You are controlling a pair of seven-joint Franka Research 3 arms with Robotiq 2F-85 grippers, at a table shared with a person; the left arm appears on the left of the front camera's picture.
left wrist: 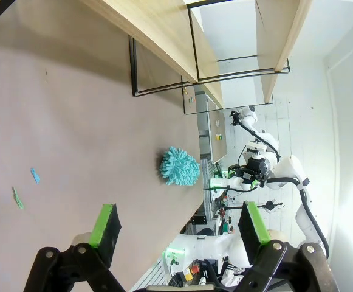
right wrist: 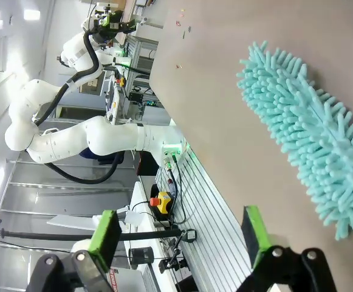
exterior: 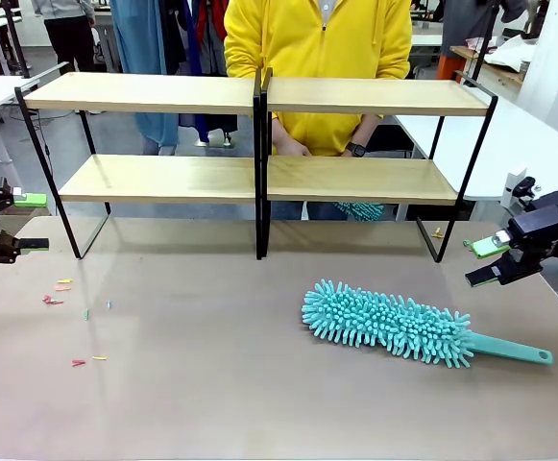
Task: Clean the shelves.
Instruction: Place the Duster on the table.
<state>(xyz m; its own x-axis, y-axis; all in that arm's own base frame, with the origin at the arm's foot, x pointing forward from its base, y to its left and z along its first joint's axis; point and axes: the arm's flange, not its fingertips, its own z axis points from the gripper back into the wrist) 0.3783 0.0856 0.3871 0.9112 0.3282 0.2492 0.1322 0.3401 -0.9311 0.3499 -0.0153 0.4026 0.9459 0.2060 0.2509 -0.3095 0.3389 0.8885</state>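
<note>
The shelves [exterior: 259, 96] are a two-tier rack of light boards on black frames, standing at the table's far side; they also appear in the left wrist view [left wrist: 170, 30]. A teal fluffy duster [exterior: 384, 325] lies on the table in front of the right unit, handle pointing right. It shows in both wrist views [left wrist: 179, 166] [right wrist: 310, 140]. My right gripper [exterior: 480, 262] [right wrist: 181, 234] hovers open above the table, just right of the duster. At the table's left edge my left gripper [exterior: 31, 223] [left wrist: 181, 225] stands open, holding nothing.
A person in a yellow hoodie [exterior: 317, 38] stands behind the shelves, hands low. Something teal and fluffy [exterior: 360, 209] shows under the lower right board. Small coloured scraps [exterior: 58, 288] lie on the table's left part. White tables [exterior: 538, 144] stand at both sides.
</note>
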